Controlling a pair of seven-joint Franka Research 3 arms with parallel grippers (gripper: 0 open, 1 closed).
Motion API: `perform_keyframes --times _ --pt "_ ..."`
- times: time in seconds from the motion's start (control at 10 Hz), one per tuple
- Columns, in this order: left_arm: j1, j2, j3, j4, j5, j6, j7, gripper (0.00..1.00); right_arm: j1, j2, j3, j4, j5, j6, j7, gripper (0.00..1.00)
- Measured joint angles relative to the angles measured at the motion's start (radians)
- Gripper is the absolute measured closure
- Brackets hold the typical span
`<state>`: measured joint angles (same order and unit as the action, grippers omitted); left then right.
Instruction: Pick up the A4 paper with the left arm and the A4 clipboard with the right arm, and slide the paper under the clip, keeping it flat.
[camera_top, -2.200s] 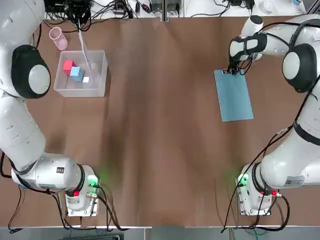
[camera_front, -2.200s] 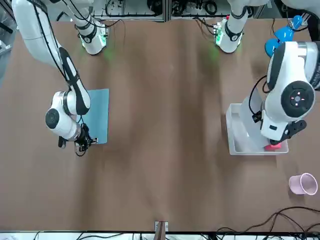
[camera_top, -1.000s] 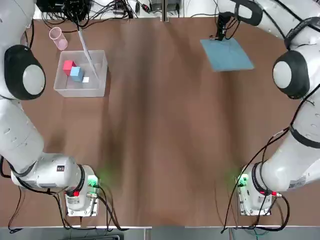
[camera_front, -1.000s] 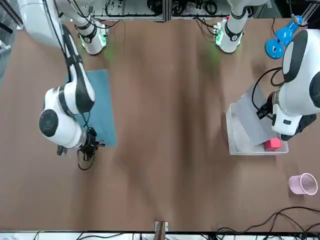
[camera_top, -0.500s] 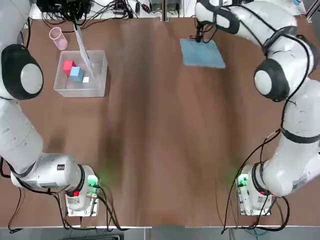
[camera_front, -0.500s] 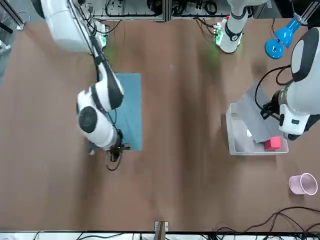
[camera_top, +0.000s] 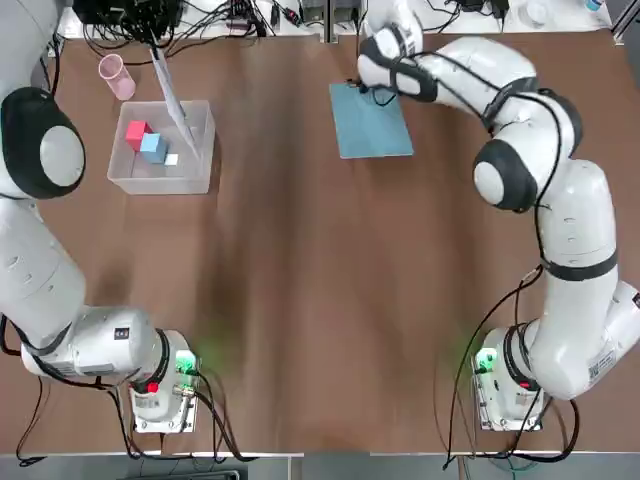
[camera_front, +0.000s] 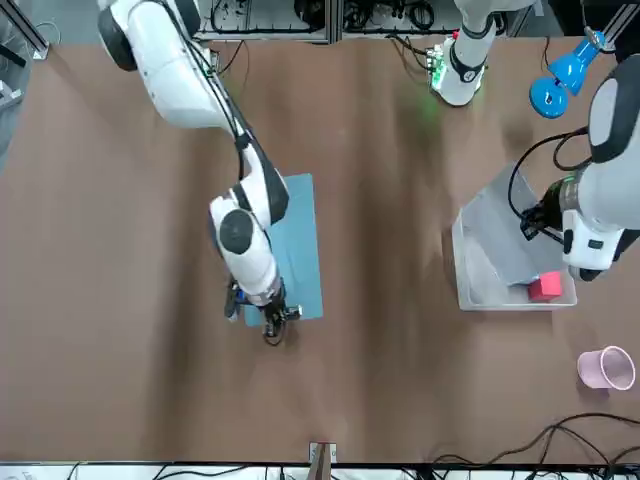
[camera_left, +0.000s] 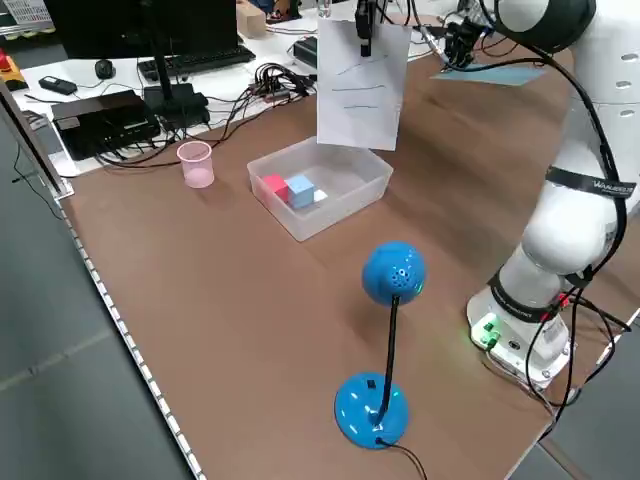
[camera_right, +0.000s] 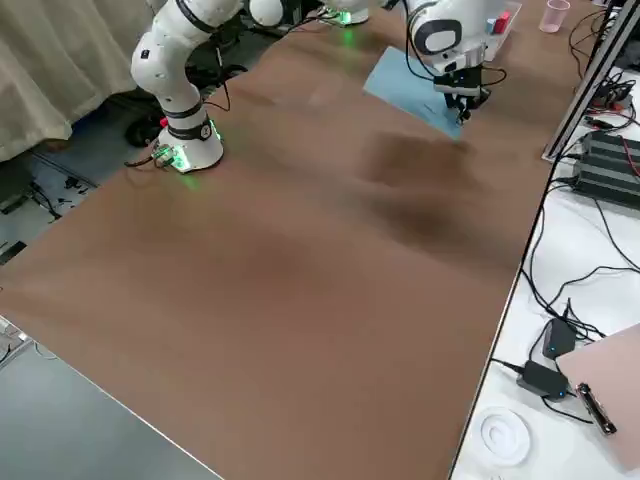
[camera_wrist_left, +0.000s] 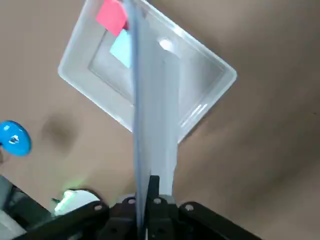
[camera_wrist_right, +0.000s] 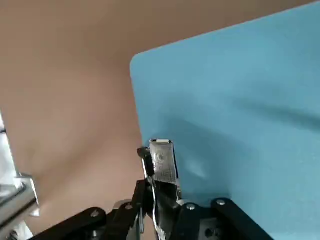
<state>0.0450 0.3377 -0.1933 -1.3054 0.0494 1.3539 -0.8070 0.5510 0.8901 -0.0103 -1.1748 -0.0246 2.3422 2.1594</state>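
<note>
Seen from beside the table, two items are in grip, one to each arm.

Item one: the A4 paper (camera_left: 360, 105), a thin white sheet with faint lines across it. It hangs upright beneath the left gripper (camera_left: 365, 45), which is closed narrow and pinches it by the upper edge. From overhead, the sheet shows nearly edge-on above the translucent bin (camera_left: 342, 215).

Item two: the A4 clipboard (camera_top: 372, 125), light blue, broad face up. The right gripper (camera_wrist_right: 162, 192) is closed narrow on the clip (camera_wrist_right: 163, 161), a small metal piece at the board's short edge. That edge is the one farther from the robot's bases; from it the board extends back toward them, partly covered by the wrist in the front view. How high the board sits over the table, I cannot tell.

Relation of the two: well apart, paper at the robot's left, clipboard nearer the middle.

Sundries: inside the bin, a red cube (camera_left: 275, 187), a blue cube (camera_left: 300, 191) and a small white piece (camera_left: 319, 195); near the bin, a pink cup (camera_left: 197, 165); at the left side of the table, a blue lamp (camera_left: 371, 410).
</note>
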Motion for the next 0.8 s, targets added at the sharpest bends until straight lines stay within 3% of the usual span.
perform_keyframes --times 0.4,0.8 --pt "0.016 -0.016 -0.016 0.003 -0.069 0.015 -0.133 0.99 0.182 0.109 -0.148 0.073 -0.002 0.025 0.096 0.95" --pt "-0.033 -0.017 -0.059 0.003 -0.069 0.076 -0.368 0.99 0.241 0.179 -0.164 0.098 -0.002 0.115 0.218 0.95"
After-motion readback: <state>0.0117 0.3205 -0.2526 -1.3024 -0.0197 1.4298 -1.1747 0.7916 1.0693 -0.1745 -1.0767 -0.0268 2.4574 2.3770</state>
